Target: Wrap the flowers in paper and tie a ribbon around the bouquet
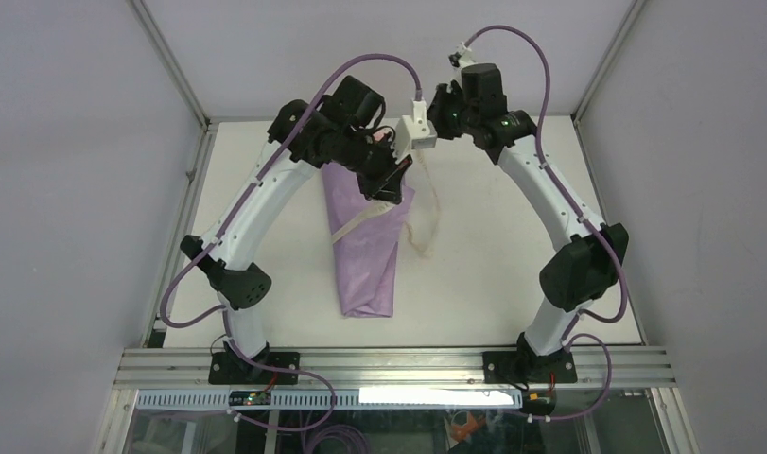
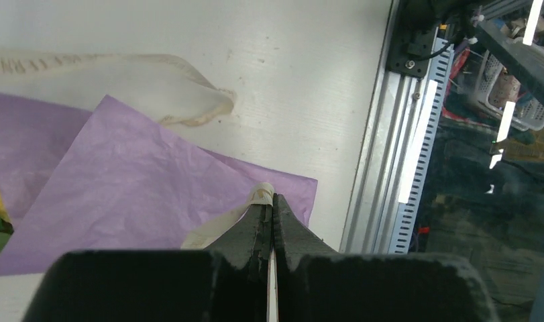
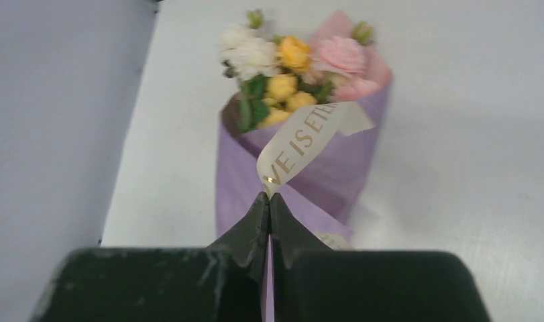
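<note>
If tugged unevenly, cream-white fabric ribbon (image 3: 302, 137): liable to slide off lilac-purple paper-cone bouquet (image 3: 326, 176).
Left pincer (image 2: 272, 199): pinching ribbon.
Right pincer (image 3: 269, 199): pinching ribbon.

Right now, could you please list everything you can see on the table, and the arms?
flowers: one small bunch, yellow, pink and white with green leaves, showing from the wide end of the paper cone.
paper: one sheet, lilac-purple, rolled into a cone lying mid-table, narrow end toward the arm bases.
ribbon: one strip, cream with gold lettering, draped across the cone and trailing onto the table.
table: one, white, under everything.
left gripper: one, black, shut on the ribbon over the paper.
right gripper: one, black, shut on the ribbon, facing the blooms.
</note>
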{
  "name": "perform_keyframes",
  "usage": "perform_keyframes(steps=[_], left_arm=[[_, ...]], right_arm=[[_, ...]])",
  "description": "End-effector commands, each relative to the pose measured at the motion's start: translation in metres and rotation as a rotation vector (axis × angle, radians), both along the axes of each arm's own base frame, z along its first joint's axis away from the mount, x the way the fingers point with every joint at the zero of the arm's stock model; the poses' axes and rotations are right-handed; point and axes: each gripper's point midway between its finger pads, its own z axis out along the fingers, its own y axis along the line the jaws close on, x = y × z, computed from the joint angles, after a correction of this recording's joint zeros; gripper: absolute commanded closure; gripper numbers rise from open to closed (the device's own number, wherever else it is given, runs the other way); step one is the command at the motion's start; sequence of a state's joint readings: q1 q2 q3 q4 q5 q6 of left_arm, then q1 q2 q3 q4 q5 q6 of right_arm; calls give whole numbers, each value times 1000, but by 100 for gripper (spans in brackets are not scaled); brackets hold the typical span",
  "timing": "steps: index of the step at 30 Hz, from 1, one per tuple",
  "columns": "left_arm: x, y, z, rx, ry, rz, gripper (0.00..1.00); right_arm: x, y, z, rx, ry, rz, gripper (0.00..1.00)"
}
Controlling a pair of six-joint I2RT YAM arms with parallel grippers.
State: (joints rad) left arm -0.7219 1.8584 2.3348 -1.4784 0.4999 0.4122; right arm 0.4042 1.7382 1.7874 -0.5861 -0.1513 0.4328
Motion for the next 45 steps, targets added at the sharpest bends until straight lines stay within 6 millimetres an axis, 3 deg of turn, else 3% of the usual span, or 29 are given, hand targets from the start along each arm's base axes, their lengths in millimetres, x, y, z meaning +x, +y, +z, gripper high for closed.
perform_keyframes(steps=[1, 5, 8, 15, 19, 21, 23, 26, 28, 32, 34, 39, 45], left_arm=[[-17, -12, 53, -120, -156, -88, 100], [-7, -20, 89, -203, -263, -36, 100], [-1, -28, 107, -249, -324, -16, 100], [-8, -37, 95, -242, -273, -37, 100], [-13, -28, 92, -216, -278, -40, 100], [-10, -25, 87, -193, -283, -29, 100], [-7, -24, 81, -174, -283, -22, 100], [-4, -25, 71, -152, -263, -14, 100], [-1, -25, 66, -141, -253, -1, 100], [18, -24, 55, -122, -231, 80, 100], [36, -20, 52, -124, -223, 149, 100], [87, -19, 46, -166, -215, 293, 100], [169, -12, 7, -111, -280, 469, 100]], right_arm=[[-34, 63, 53, 112, -160, 330, 100], [-61, 105, 55, 196, -150, 507, 100], [-65, 135, 42, 275, -91, 584, 100], [-82, 208, -16, 381, 110, 738, 100], [-107, 225, -51, 416, 273, 864, 97], [-117, 221, -72, 327, 313, 889, 86], [-117, 211, -86, 234, 325, 870, 65], [-99, 188, -89, 143, 301, 791, 31], [-75, 165, -81, 142, 270, 710, 22], [-44, 117, -76, 139, 254, 573, 22], [-39, 98, -97, 119, 315, 517, 27], [-61, 90, -156, 106, 508, 539, 52], [-61, 84, -183, 152, 548, 492, 56]])
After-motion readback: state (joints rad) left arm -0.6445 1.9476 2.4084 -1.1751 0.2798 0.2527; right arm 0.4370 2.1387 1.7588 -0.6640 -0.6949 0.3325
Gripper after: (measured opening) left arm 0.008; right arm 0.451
